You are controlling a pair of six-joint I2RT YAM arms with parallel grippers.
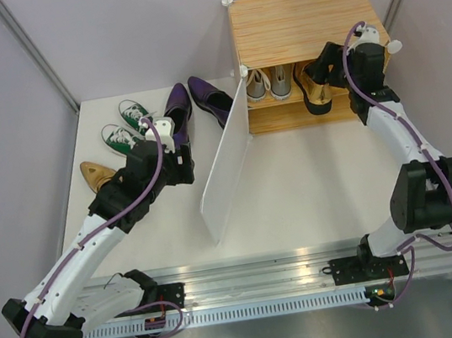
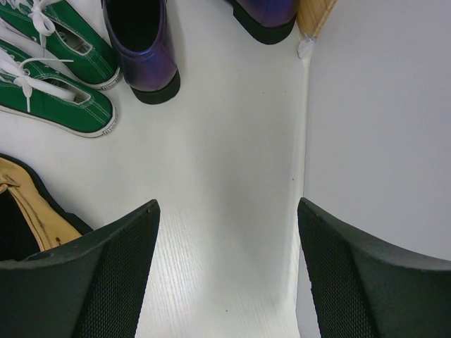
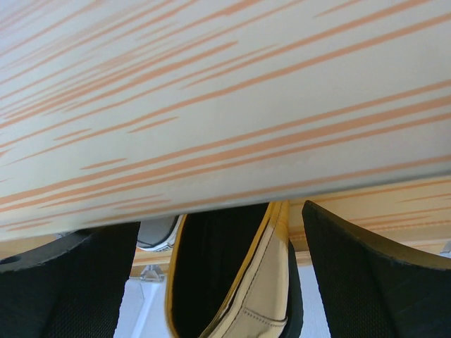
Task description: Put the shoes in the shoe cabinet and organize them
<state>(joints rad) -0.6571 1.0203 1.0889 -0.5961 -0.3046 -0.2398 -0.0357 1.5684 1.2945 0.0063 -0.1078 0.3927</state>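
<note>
Right fingers (image 3: 366,282) open astride the gold pointed shoe (image 3: 257,296) in the shoe cabinet (image 1: 296,14); left fingers (image 2: 106,282) open. Retract toward 6 o'clock, clearing the heel.

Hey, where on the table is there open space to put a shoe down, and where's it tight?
Widest bare patch: the table in front of the shoe cabinet, between the open white door and the right arm. A narrower strip lies left of the door, under the left gripper. Crowded: the back-left corner, with green sneakers, purple shoes and a gold shoe.
</note>
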